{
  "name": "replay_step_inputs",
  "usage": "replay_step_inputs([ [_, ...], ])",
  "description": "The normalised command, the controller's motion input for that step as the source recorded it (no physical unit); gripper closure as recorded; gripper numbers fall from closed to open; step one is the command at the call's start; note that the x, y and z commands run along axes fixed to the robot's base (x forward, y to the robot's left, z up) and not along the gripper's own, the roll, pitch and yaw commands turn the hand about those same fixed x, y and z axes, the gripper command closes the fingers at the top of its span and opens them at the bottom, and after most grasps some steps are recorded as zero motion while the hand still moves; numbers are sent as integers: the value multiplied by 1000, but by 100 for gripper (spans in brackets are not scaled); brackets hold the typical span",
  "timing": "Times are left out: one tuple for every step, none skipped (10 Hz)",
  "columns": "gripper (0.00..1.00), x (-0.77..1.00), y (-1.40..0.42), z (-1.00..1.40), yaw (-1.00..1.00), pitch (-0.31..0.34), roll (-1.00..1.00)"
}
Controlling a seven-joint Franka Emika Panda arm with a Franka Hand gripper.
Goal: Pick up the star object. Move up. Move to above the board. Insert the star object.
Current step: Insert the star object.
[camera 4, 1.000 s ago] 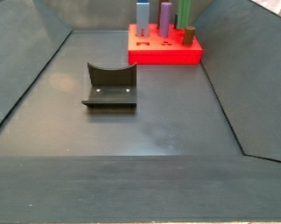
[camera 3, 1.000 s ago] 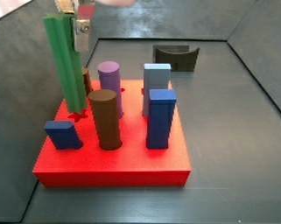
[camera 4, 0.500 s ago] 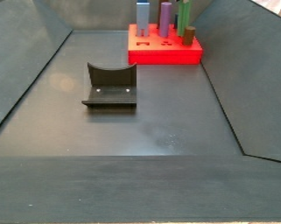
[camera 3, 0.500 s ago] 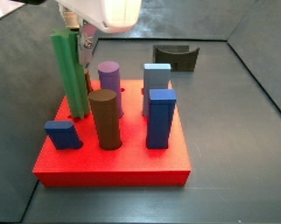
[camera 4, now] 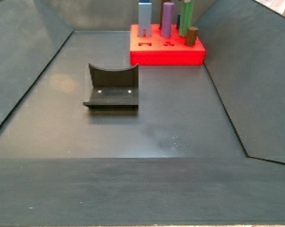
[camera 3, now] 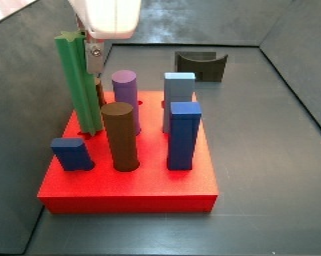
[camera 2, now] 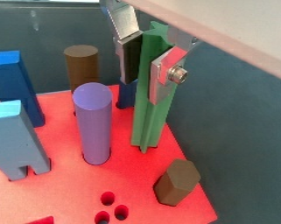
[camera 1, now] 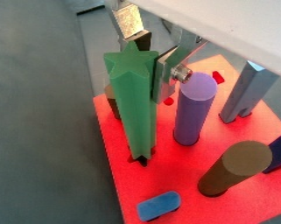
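The star object (camera 3: 80, 85) stands upright with its lower end just over its hole in the board (camera 3: 129, 190), near the middle of the board's left edge in a side view, close to the red edge there. The gripper (camera 1: 150, 59) sits at the peg's upper part; in both wrist views its silver fingers (camera 2: 168, 72) flank the green ridged sides with the plates against or just beside them, though whether they press on the peg cannot be told. Just beside the star object rise a purple round peg (camera 3: 123, 88) and a brown cylinder (camera 3: 119, 137), with blue posts (camera 3: 184, 134) farther along the board. In a side view the board (camera 4: 169, 52) lies at the far end of the bin, well apart from the dark curved block (camera 4: 111, 87), with bare grey floor (camera 4: 145, 133) around it.
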Motion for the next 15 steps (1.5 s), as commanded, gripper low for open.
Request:
replay_step_inputs([
  [100,0,-71,0,-991,0,-40],
  [100,220,0,-34,-263,0,-77],
  [100,100,0,-103,-120,0,-77],
  [100,0,0,-114,-534,0,-71],
  [100,0,-43,-131,-1000,-37,-106],
  [100,146,-9,-23,-377,-9,-100],
  [100,0,-3,0,0,0,-6],
  [100,-129,-66,0,-14,-1,0],
  [100,-157,-120,0,-83,-14,0],
  [100,-9,-57,-74,0,-34,-1],
  [100,0,0,-180,0,0,-9],
  [100,0,94,-309,-31,0,0],
  [100,-3,77,-271,-54,0,0],
  [100,0,77,-209,-31,0,0],
  [100,0,189,-326,131,0,44],
])
